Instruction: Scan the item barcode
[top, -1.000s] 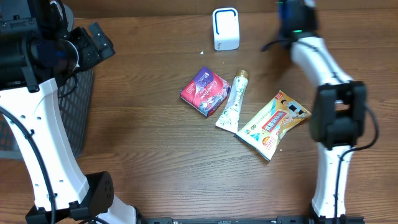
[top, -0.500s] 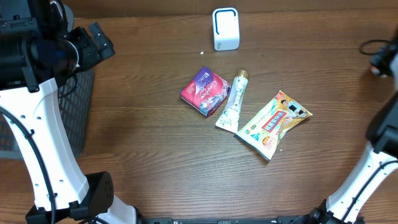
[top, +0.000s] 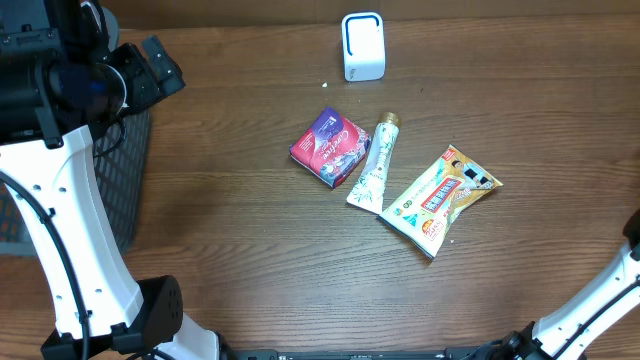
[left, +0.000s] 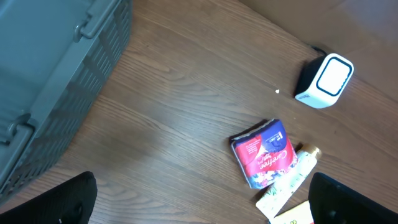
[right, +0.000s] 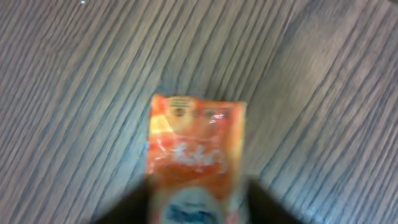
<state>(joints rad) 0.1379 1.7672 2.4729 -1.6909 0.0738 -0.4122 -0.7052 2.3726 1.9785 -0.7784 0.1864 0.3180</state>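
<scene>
Probably light, crinkly and slippery, the flat orange-and-yellow foil snack packet (top: 440, 198) lies right of the table's middle and is best pinched at a sealed end; the left tool (left: 205, 205) gapes wide and empty, while the right tool (right: 196, 208) is partly open, still opening, and empty.

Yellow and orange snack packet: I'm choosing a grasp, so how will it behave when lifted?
The yellow and orange snack packet looks like a thin, flat film pouch, so it would probably flop and feel light. Its glossy surface may be slippery. Lying flat on the wooden table, it seems unlikely to roll.
</scene>
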